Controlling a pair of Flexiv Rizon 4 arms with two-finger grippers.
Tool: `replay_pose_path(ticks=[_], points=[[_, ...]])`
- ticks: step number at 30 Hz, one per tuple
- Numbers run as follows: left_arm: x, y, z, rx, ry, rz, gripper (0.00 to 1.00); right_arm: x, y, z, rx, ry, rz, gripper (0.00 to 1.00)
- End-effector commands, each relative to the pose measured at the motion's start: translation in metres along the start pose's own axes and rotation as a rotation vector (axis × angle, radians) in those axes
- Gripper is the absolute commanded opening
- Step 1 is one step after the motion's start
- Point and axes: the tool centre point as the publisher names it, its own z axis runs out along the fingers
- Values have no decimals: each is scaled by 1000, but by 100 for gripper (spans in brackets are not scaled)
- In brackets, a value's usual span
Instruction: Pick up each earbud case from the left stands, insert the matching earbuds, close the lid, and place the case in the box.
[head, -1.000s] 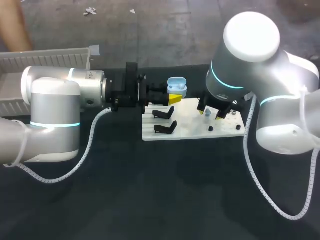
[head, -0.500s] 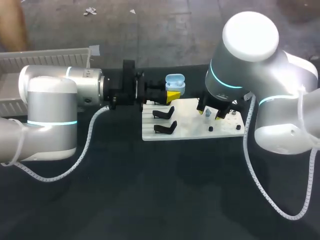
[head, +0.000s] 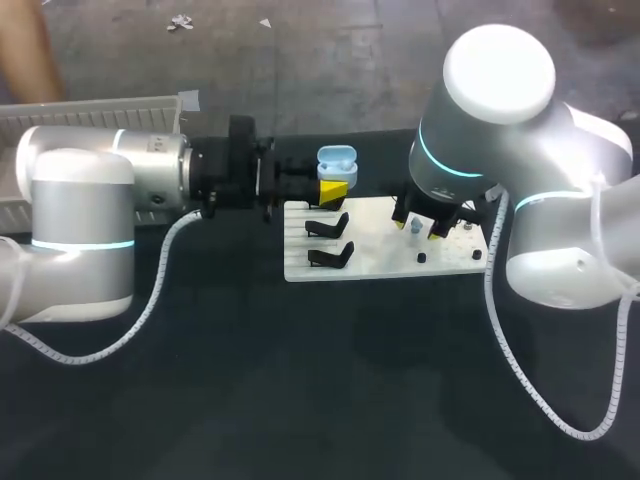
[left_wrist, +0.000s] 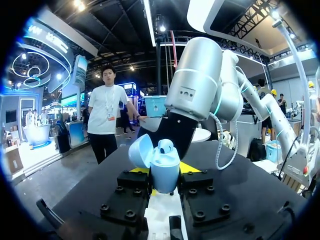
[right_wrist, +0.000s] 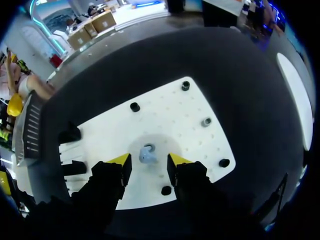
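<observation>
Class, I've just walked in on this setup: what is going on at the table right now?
The left pincer holds a light blue earbud case with its lid open, lifted clear of the black stands. A seated earbud seems to show inside it. The right pincer hangs open over the white board, its tips either side of a loose earbud lying there, not gripping it. The case is not yet closed or boxed.

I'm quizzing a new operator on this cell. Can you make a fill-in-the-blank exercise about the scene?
The left gripper is shut on the earbud case, whose lid is ___.
The right gripper hangs above a blue ___ lying on the white board.
The right gripper's fingers are ___.
Missing words: open; earbud; open.
</observation>
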Motion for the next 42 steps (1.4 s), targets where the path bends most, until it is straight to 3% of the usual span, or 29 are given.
replay_pose_path(ticks=[1,12,31,42], points=[[0,-2,1,-9,-2,3,0,-2,1,2,3,3,3,43],[0,-2,1,-9,-2,3,0,-3,1,2,5,4,4,34],[0,-2,1,-9,-2,3,0,-3,2,-4,52,6,0,35],[0,-2,1,-9,-2,3,0,-3,2,-1,58,9,7,31]])
